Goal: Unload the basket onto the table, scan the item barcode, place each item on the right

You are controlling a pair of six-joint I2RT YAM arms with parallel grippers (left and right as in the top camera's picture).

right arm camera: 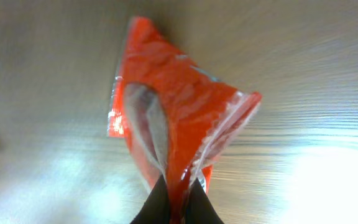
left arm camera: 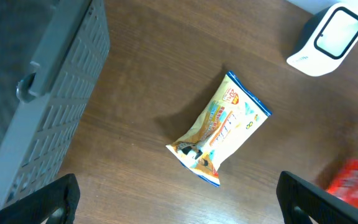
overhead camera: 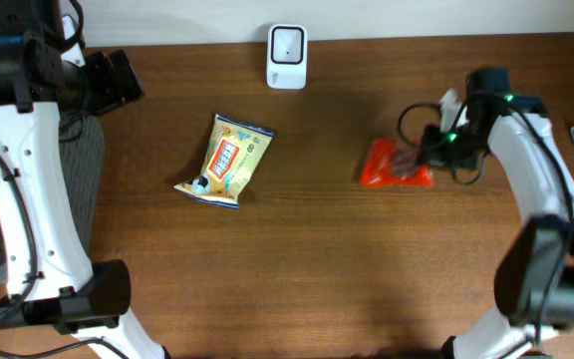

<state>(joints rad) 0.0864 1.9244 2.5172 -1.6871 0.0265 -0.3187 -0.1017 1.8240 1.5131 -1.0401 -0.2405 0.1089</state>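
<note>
Overhead: red packet (overhead camera: 395, 165) at 3 o'clock of table centre, apparently partly raised off the wood. Right gripper (overhead camera: 429, 150) is on the packet's 3 o'clock end. Scanner (overhead camera: 287, 57) at 12 o'clock by the back edge. Yellow snack bag (overhead camera: 225, 160) at 9 o'clock of centre, untouched. Left gripper (overhead camera: 116, 80) is off at 10 o'clock, well apart from both items.

Left wrist: left gripper (left arm camera: 178, 177) spread wide, holding nothing. The snack bag lies below it, the scanner at 2 o'clock and a grey basket (left arm camera: 48, 93) at 9 o'clock.

Right wrist: right gripper (right arm camera: 169, 202) pinched tight on the packet's crimped edge at 6 o'clock. No barcode visible.

Step, judged: grasp made, lift started. Next: raise the packet further, carry it toward 11 o'clock and turn its barcode side to the scanner window. The thin edge grip may let it swing.
</note>
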